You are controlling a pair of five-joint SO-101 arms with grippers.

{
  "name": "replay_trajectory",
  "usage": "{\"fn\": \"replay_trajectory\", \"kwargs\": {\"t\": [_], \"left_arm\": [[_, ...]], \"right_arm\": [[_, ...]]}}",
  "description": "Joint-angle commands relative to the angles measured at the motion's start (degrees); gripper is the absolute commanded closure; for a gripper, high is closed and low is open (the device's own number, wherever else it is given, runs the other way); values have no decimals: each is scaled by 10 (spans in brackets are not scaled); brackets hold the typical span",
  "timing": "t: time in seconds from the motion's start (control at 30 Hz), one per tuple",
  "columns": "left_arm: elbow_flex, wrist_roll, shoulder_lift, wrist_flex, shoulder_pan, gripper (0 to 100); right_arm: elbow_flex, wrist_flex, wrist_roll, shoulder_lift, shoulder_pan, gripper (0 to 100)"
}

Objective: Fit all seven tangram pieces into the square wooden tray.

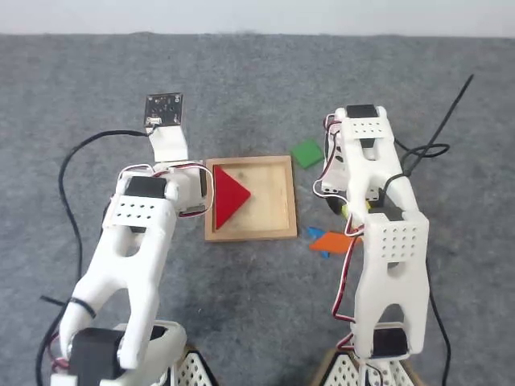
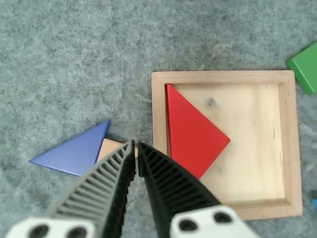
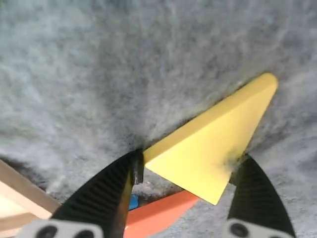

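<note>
We see a grey felt-covered tabletop (image 1: 257, 88) with two white arms on it, the left arm (image 1: 133, 241) and the right arm (image 1: 386, 241), both coming in from its near edge. The square wooden tray (image 1: 249, 235) lies flat near the middle of the tabletop, between the arms.

Inside the tray, the red triangle (image 1: 229, 195) lies flat with its long side against the left wall and its point toward the tray's middle. The blue triangle (image 2: 74, 151) lies on the tabletop, apart from the tray's left wall.

The left gripper (image 2: 135, 145) hangs between the blue triangle and the tray's left wall. Its fingers are together with nothing between them.

The right gripper (image 3: 190, 161) has its fingers clamped on the yellow triangle (image 3: 213, 153), one on each side, over the tabletop to the right of the tray.

The orange piece (image 1: 334, 241) lies near the tray's near right corner, and the green square (image 1: 306, 153) lies just off its far right corner. A tan piece (image 2: 111, 147) touches the blue triangle, under the left gripper's tips. A small blue piece (image 1: 314, 232) peeks out beside the orange piece.
</note>
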Motion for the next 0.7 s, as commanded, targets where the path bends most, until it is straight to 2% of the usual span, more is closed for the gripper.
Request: {"fn": "replay_trajectory", "kwargs": {"t": [0.0, 0.67], "left_arm": [[-27, -7, -4, 1, 2, 985], [-27, -7, -4, 2, 3, 985]], "right_arm": [[-1, 0, 10, 17, -2, 785], [-1, 18, 39, -22, 5, 788]]}}
